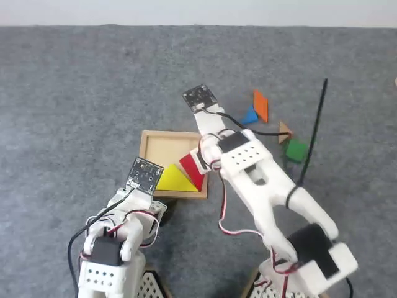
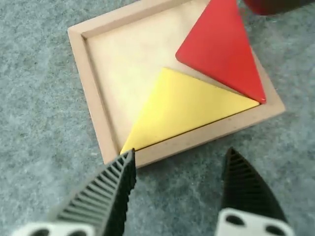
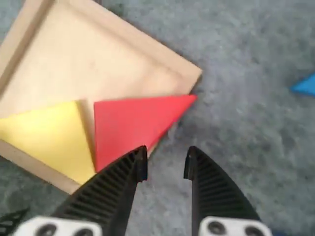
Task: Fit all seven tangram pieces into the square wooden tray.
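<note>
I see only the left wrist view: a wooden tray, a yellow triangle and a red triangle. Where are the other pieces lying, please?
Observer: In the high view, four lie on the grey mat to the right of the tray: a blue triangle, an orange parallelogram, a tan triangle and a green square.
Operator: And the other arm, where is it?
Observer: The right arm holds its jaws open over the grey mat, just outside the tray's rim, beside the red triangle.
</note>
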